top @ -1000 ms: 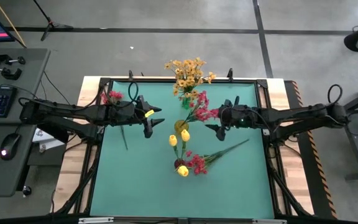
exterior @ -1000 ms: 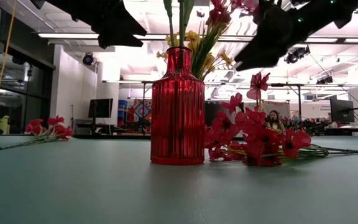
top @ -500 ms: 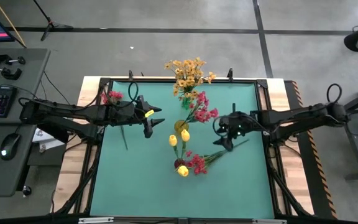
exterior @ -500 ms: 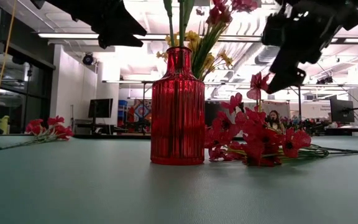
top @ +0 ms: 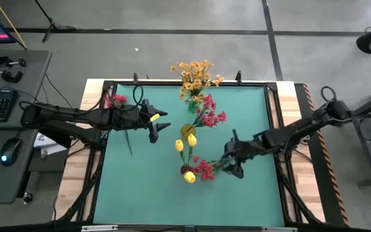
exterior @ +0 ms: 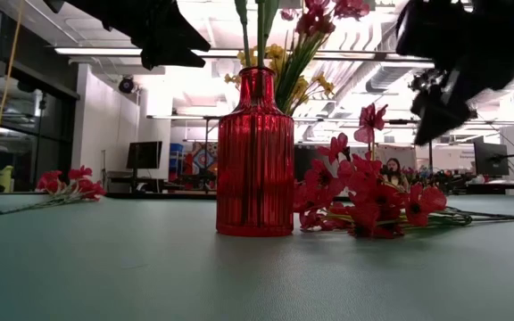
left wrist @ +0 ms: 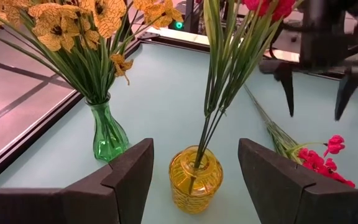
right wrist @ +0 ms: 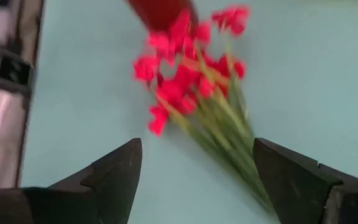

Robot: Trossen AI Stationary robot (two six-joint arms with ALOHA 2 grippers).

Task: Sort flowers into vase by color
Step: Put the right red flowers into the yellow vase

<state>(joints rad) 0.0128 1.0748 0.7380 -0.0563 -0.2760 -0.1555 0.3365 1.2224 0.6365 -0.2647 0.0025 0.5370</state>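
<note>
While right gripper [top: 232,162] hovers spread, just above red flower bunch [top: 205,169]: drop onto stalks, clamp behind blossoms.

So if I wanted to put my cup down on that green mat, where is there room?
The near strip of the green mat is bare, also the far right corner. Crowded: the middle, with the red vase, yellow vase, loose red flowers under the open right gripper, and left gripper.
</note>
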